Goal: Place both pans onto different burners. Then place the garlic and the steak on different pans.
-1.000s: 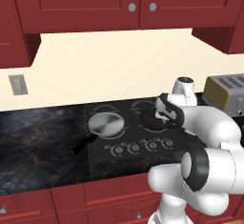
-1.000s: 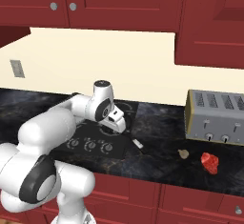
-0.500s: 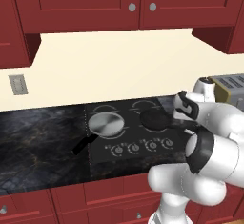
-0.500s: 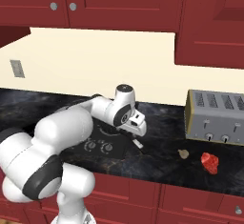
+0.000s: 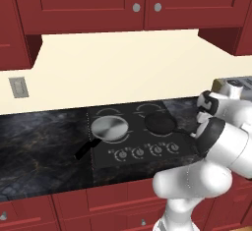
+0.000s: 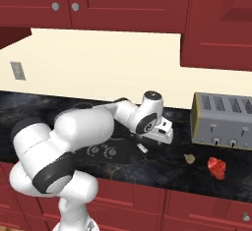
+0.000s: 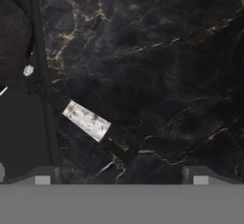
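Note:
The silver pan [image 5: 109, 128] sits on the left burner [image 5: 109, 111] of the black cooktop, its black handle pointing front left. On the right burner rests the black pan [image 5: 160, 122]; its light-tipped handle [image 7: 86, 121] reaches out over the marble. My gripper [image 6: 164, 135] hangs open above the counter just right of the cooktop, with nothing between its fingertips [image 7: 43, 175]. Further right on the counter lie the tan garlic [image 6: 188, 158] and the red steak [image 6: 216, 167]. The black pan [image 7: 12, 37] also appears at the hand view's upper left.
A grey toaster [image 6: 221, 120] stands at the back right, behind the garlic and steak. Control knobs [image 5: 147, 151] line the cooktop's front edge. Dark marble counter [image 5: 39, 141] stretches left of the cooktop. Red cabinets hang overhead.
The arm has swung right, from over the black pan to the counter beside the cooktop. Both pans have stayed put and the jaws have stayed open.

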